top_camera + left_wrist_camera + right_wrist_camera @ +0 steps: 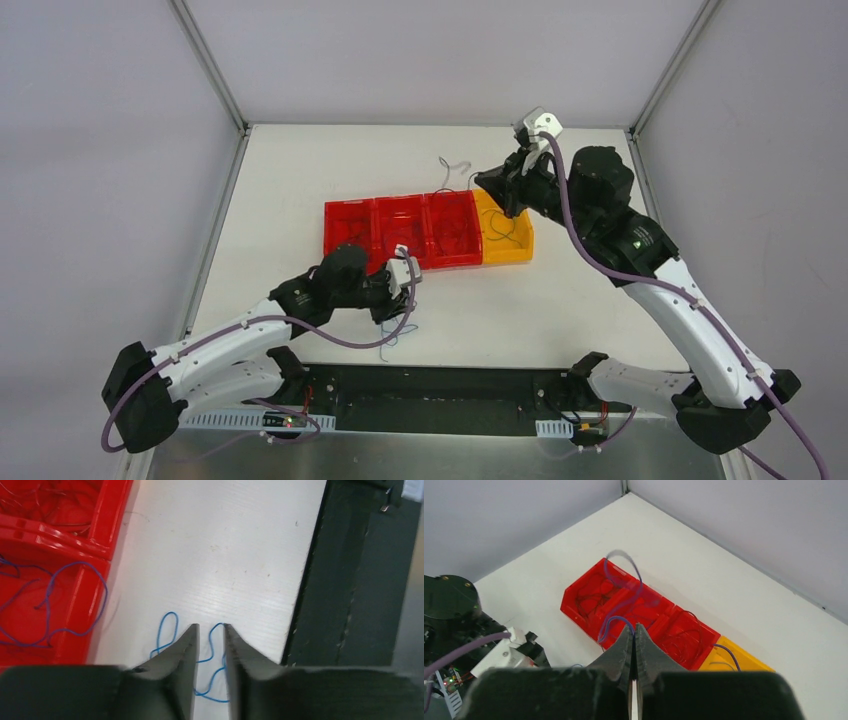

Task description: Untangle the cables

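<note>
A thin blue cable (167, 630) lies in loops on the white table just in front of the red bins (400, 212). My left gripper (210, 626) is down over it, its jaws narrowly open, with a strand of the cable running loose in the gap. In the top view this gripper (398, 300) sits at the bins' near edge. My right gripper (634, 625) is shut on a blue-purple cable (624, 560) that arcs up from its tips. It hangs above the yellow bin (520, 252). More blue cable (50, 600) and red cables (40, 505) lie in the red bins.
Three red bins and one yellow bin (744, 661) stand in a row mid-table. The black base rail (350, 580) runs along the table's near edge, close to my left gripper. Grey walls close in the table on three sides.
</note>
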